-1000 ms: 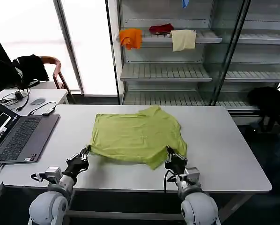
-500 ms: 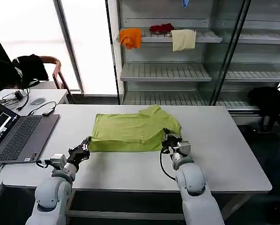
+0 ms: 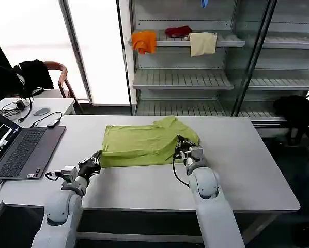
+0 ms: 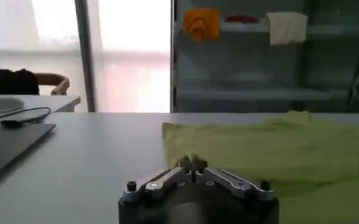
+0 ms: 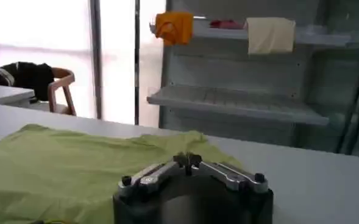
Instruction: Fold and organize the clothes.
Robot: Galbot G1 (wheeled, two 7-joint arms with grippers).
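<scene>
The lime yellow-green T-shirt (image 3: 139, 142) lies on the white table (image 3: 247, 170), its near part doubled over so the front edge is a straight fold. My left gripper (image 3: 96, 157) is at the near left corner of the shirt, shut on the cloth there. My right gripper (image 3: 180, 146) is over the shirt's right side, shut on a raised fold of fabric. In the left wrist view the closed gripper (image 4: 192, 162) sits against the green cloth (image 4: 277, 146). The right wrist view has the closed gripper (image 5: 187, 159) above the shirt (image 5: 63, 164).
An open laptop (image 3: 20, 150) rests at the table's left end with cables behind it. Metal shelves stand behind the table, holding an orange cloth (image 3: 144, 41), a red one (image 3: 178, 31) and a cream one (image 3: 202, 44). A black garment (image 3: 33, 72) hangs on a chair.
Both grippers moved away from me with the shirt's near hem, the right one farther. The shirt's front edge now lies further back as a straight fold.
</scene>
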